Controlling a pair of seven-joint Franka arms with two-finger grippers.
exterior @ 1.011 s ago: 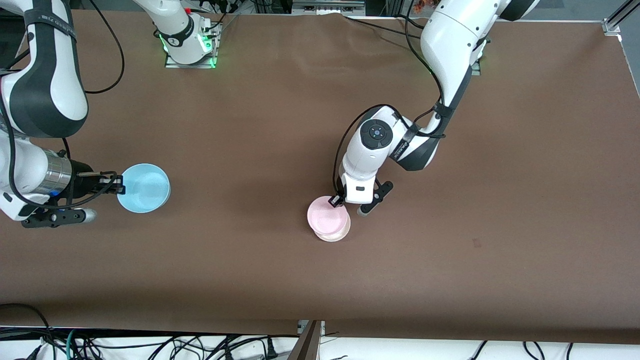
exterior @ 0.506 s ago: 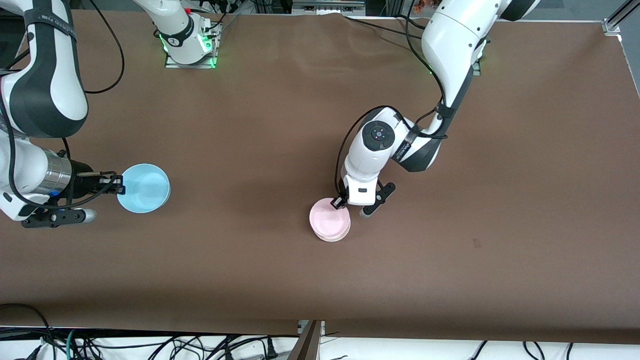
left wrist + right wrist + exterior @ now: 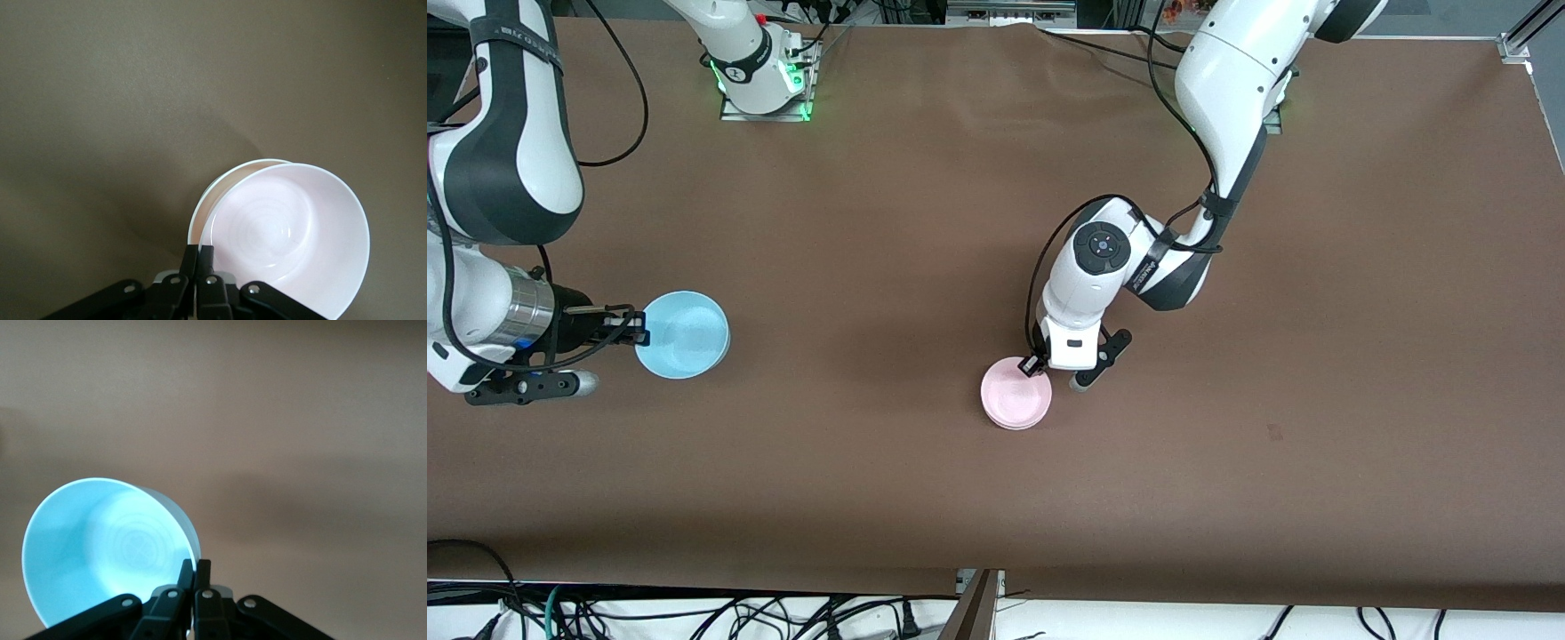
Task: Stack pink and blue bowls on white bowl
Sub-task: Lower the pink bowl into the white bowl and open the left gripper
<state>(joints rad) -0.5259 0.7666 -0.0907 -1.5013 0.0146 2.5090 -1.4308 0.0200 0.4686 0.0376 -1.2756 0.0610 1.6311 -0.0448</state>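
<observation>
Mid-surface, left gripper [image 3: 1035,364] fingers pinch the pink bowl [image 3: 1015,404] rim, bowl nesting off-centre in the white bowl [image 3: 227,183]: centre, then release; right gripper [image 3: 639,333], waiting by the right arm's edge, grips the blue bowl [image 3: 683,334] rim.

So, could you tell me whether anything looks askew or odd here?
Only slightly: the pink bowl, gripped by the left gripper, sits off-centre in the white bowl. Nothing is spilled or damaged.
</observation>
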